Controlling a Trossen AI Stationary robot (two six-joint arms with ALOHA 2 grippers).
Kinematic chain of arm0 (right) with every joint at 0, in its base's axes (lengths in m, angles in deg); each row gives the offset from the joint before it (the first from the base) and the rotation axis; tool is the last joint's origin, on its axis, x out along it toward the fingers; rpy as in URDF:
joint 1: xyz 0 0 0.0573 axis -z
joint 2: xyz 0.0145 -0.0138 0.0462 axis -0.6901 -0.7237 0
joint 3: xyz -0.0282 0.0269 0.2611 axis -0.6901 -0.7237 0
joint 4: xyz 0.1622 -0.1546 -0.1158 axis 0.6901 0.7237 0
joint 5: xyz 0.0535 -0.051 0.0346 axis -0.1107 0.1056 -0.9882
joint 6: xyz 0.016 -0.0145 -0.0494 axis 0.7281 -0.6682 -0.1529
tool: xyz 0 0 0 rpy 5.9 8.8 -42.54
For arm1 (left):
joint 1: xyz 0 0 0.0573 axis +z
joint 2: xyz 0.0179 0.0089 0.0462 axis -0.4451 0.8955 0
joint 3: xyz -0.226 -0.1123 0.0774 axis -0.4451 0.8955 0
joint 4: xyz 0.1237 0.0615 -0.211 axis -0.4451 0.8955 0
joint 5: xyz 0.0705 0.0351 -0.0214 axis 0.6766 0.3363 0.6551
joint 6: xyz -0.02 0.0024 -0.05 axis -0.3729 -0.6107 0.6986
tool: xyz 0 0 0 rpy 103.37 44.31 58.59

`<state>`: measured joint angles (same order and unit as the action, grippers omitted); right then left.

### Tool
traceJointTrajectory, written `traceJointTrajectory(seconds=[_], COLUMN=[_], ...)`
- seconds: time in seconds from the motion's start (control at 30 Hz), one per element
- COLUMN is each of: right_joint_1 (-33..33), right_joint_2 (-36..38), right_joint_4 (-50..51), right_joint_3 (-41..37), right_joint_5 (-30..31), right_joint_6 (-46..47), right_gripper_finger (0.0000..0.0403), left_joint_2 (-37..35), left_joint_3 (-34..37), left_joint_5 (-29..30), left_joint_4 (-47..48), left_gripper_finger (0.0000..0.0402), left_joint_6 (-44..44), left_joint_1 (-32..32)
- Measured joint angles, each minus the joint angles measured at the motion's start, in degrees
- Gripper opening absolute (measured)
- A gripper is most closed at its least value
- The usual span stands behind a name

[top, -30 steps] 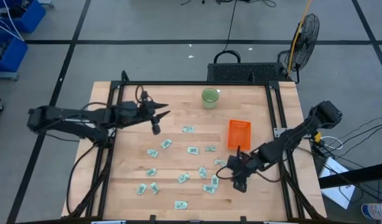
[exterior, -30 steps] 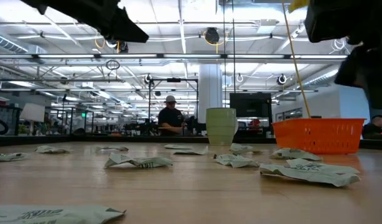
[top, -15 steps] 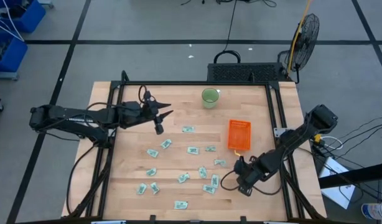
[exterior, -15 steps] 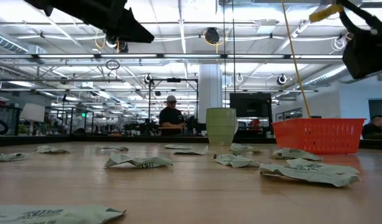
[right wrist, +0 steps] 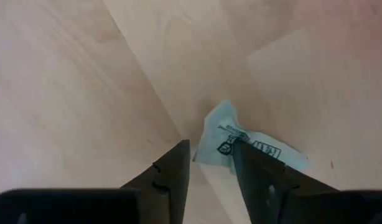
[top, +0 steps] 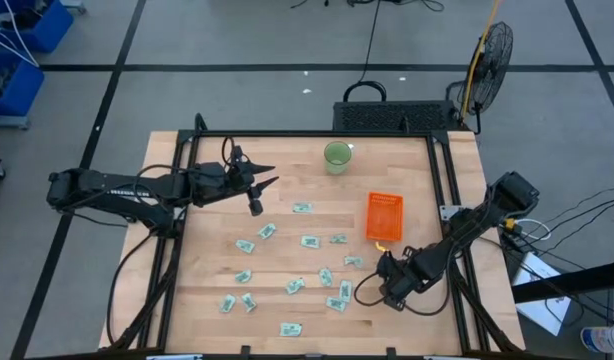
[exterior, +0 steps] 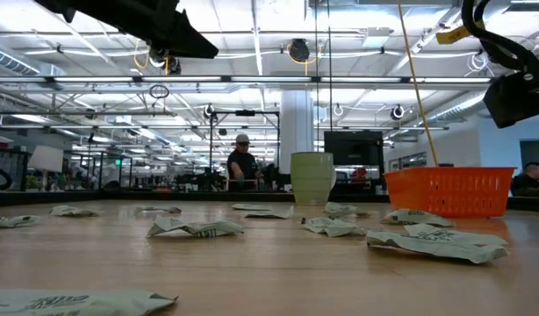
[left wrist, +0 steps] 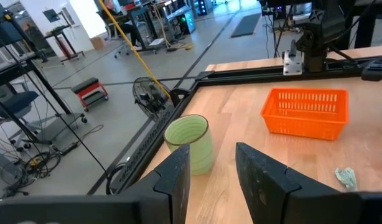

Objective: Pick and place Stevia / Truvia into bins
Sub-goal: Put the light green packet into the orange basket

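Two arms in play, right one doing the work. Right claw (right wrist: 206, 165) is sitting low over the tabletop (top: 417, 200) near its right edge, toward the front, fingers parted with a narrow gap between them. One sachet (right wrist: 250, 146) is lying flat just ahead of the fingertips, one crumpled corner poking at the gap, the rest of it trailing off to one side of one finger. Its long axis is running slantwise across the line of the fingers, not along it. It's not clamped yet, by the look of it; the claw is needing a small push forward and a shift toward the packet body before closing.

Remaining sachets (top: 309, 241) are scattered across the middle and front of the tabletop, some of them close together. Orange bin (top: 384, 216) is sitting beyond the right claw, toward the right edge, so the right arm is the nearer one for the drop.

Left claw (top: 255, 185) is hovering farther back by the left rear, fingers parted, holding nothing, facing the green cup (left wrist: 190, 142) and the bin.
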<state>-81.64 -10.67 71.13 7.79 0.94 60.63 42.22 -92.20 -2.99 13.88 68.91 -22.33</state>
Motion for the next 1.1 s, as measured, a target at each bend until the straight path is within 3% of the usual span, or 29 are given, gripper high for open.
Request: traceJointTrajectory(seconds=[0.3,0.53,0.67,0.9,1.1], right_joint_1=[0.0,1.3,2.7,8.7,22.0], right_joint_2=[3.2,11.1,16.6,20.8,18.9], right_joint_4=[-0.3,-0.6,-1.6,2.5,4.9], right_joint_3=[-1.0,1.4,2.2,2.3,0.4], right_joint_5=[0.0,1.2,11.0,34.2,35.9], right_joint_6=[0.4,0.3,-5.0,-21.8,-26.6], right_gripper_finger=[0.0009,0.0003,0.0003,0.0001,0.0001], left_joint_2=[0.0,0.0,0.0,0.0,0.0], left_joint_3=[0.0,0.0,0.0,0.0,0.0], left_joint_5=[0.0,0.0,0.0,0.1,0.1], left_joint_4=[0.0,-0.1,-0.3,-0.5,-0.5], left_gripper_finger=[0.0136,0.0136,0.0136,0.0136,0.0136], left_joint_6=[0.0,-0.1,-1.2,-1.4,-1.3], left_joint_1=[0.0,0.0,0.0,0.0,0.0])
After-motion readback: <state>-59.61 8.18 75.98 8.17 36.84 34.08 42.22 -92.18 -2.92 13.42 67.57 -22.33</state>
